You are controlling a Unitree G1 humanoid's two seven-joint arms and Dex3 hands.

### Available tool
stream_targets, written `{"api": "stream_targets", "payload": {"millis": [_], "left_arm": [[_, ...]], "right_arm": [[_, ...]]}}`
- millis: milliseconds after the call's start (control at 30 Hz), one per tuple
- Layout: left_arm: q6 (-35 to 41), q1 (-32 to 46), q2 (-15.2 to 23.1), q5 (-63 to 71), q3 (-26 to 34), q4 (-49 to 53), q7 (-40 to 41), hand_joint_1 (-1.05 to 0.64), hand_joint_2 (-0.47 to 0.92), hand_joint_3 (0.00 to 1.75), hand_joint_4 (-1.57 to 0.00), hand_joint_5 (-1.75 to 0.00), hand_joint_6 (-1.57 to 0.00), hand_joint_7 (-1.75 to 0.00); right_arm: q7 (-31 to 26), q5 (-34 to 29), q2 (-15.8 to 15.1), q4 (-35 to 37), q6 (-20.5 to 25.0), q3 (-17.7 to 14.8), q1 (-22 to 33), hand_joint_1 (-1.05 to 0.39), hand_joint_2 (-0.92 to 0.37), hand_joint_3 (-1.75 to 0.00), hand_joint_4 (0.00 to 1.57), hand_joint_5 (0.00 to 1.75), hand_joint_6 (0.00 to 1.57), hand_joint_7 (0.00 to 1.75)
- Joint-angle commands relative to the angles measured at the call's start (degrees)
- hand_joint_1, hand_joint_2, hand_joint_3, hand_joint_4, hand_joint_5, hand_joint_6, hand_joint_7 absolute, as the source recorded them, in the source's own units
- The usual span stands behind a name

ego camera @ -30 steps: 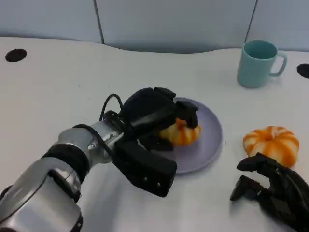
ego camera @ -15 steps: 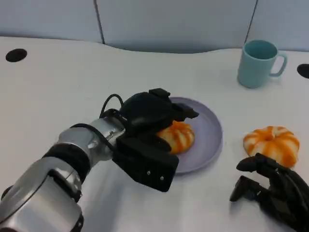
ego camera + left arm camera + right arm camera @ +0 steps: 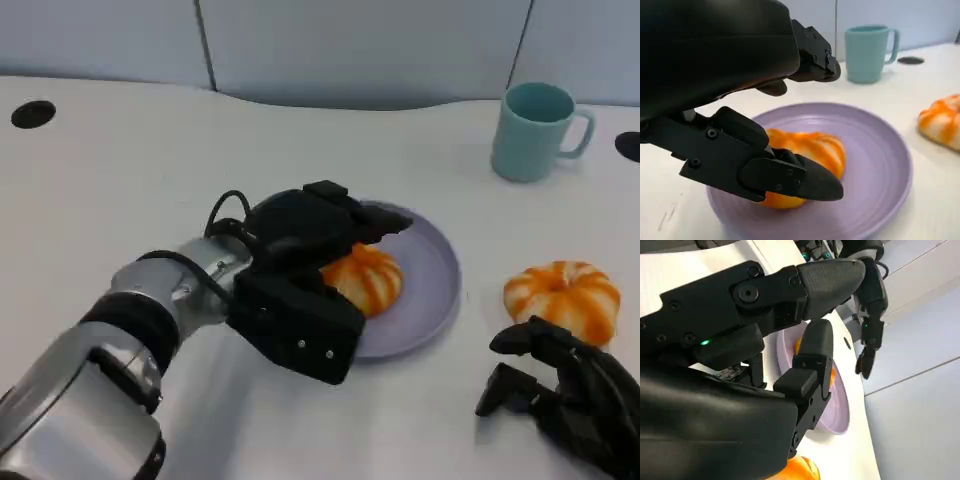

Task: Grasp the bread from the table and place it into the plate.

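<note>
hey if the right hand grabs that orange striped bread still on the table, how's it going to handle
The bread on the table looks puffy and ridged, so probably light and squashy; a gentle grip seems wise. Its domed top may let fingers slide. It sits flat, so rolling seems unlikely. The right hand rests just beside it.

Bright, even overhead light in my head view; soft shadows under the left hand (image 3: pixel 300 270) and plate (image 3: pixel 440 285) on the white table (image 3: pixel 120 170), no harsh glare. Left wrist view: near black shell blurred, mug (image 3: pixel 867 52) slightly soft. Right wrist view tilted, close fingers (image 3: pixel 815 360) fairly sharp.
</note>
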Motion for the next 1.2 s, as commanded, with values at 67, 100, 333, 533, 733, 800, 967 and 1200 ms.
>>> {"api": "stream_targets", "payload": {"millis": [67,100,333,533,733,800,967,1200], "left_arm": [[-2.6,-0.4,2.5,-1.6,1.9,-1.2,1.0,-0.83,0.92,0.21,-0.03,-0.52,-0.22,-0.06],[-2.6,-0.4,2.5,-1.5,2.0,-1.2,0.9,-0.83,0.92,0.21,-0.02,-0.53,-0.22,-0.06],[-6.9,1.8,5.7,-5.0,5.3,-3.0,-0.4,-0.76,0.92,0.14,-0.05,-0.54,-0.25,-0.06],[-12.3,6.6,8.3,-13.5,11.2,-5.0,-6.5,-0.68,0.92,0.09,-0.09,-0.53,-0.30,-0.07],[-17.5,12.2,9.6,-21.6,17.2,-6.4,-10.8,-0.61,0.92,0.15,-0.11,-0.52,-0.33,-0.06],[-18.7,13.4,9.7,-23.5,18.6,-6.7,-12.2,-0.58,0.92,0.16,-0.11,-0.52,-0.33,-0.06],[-19.5,15.9,9.3,-27.0,21.6,-8.1,-14.8,-0.56,0.92,0.17,-0.13,-0.52,-0.34,-0.06],[-18.0,26.2,7.7,-41.4,29.0,-16.0,-23.9,-0.50,0.92,0.16,-0.23,-0.56,-0.39,-0.06]], "right_arm": [[-0.4,-0.6,-0.6,1.4,0.4,0.0,1.0,-0.49,-0.92,-0.21,0.63,1.41,0.64,1.02],[-0.4,-0.6,-0.6,1.4,0.4,0.0,1.0,-0.49,-0.92,-0.21,0.63,1.41,0.64,1.02],[0.1,-0.5,-0.7,2.1,0.1,-0.1,0.6,-0.48,-0.92,-0.21,0.62,1.41,0.64,1.01],[0.1,-0.3,-0.7,1.8,0.5,-0.3,0.8,-0.48,-0.92,-0.21,0.63,1.41,0.64,1.02],[0.4,-0.1,-0.8,2.2,0.7,-0.5,0.5,-0.48,-0.92,-0.20,0.62,1.40,0.63,1.01],[0.6,-0.1,-0.8,2.5,0.4,-0.6,0.4,-0.48,-0.92,-0.19,0.63,1.39,0.64,1.00],[0.9,-0.1,-0.9,3.0,0.2,-0.7,0.2,-0.48,-0.92,-0.20,0.63,1.39,0.64,0.99],[1.1,-0.1,-1.1,3.3,0.4,-1.0,0.1,-0.48,-0.92,-0.19,0.63,1.38,0.66,0.98]]}}
